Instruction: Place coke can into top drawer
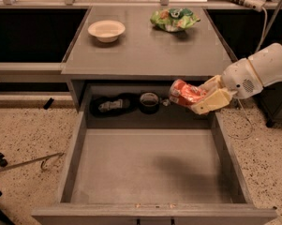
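The coke can is red-orange with white markings and lies on its side in the air, silver end pointing left. My gripper is shut on it, cream fingers above and below the can's right half, reaching in from the right. The can hangs over the back right part of the open top drawer, just below the cabinet top's front edge. The drawer is pulled fully out, with a bare grey bottom.
On the grey cabinet top stand a cream bowl at the back left and a green-and-orange chip bag at the back right. At the drawer's back lie a dark object and a round black thing.
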Tool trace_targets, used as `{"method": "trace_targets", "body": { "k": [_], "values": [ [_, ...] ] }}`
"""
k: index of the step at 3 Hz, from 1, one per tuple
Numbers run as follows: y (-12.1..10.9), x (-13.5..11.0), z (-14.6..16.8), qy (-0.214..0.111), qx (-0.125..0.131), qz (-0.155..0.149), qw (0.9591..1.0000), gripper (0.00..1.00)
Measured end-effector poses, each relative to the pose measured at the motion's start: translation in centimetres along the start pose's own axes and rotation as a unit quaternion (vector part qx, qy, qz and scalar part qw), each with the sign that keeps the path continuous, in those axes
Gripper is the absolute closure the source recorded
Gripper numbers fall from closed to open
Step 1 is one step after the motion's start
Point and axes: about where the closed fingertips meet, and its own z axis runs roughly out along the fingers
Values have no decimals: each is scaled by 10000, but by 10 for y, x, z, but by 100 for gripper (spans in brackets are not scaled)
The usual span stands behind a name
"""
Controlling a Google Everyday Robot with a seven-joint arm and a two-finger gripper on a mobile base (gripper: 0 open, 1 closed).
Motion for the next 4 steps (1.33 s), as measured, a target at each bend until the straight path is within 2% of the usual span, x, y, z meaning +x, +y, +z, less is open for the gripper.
{"method": "trace_targets", "body": {
  "k": [1, 2, 3, 4],
  "values": [
    [7, 1, 17, -66, -64, 74, 9999, 100],
    [33, 4, 58, -15, -302, 16, 9995, 100],
    [65, 8, 108, 408, -310, -186, 9985, 100],
    [83, 17, 157, 1100, 6, -483, 9928, 100]
  ]
}}
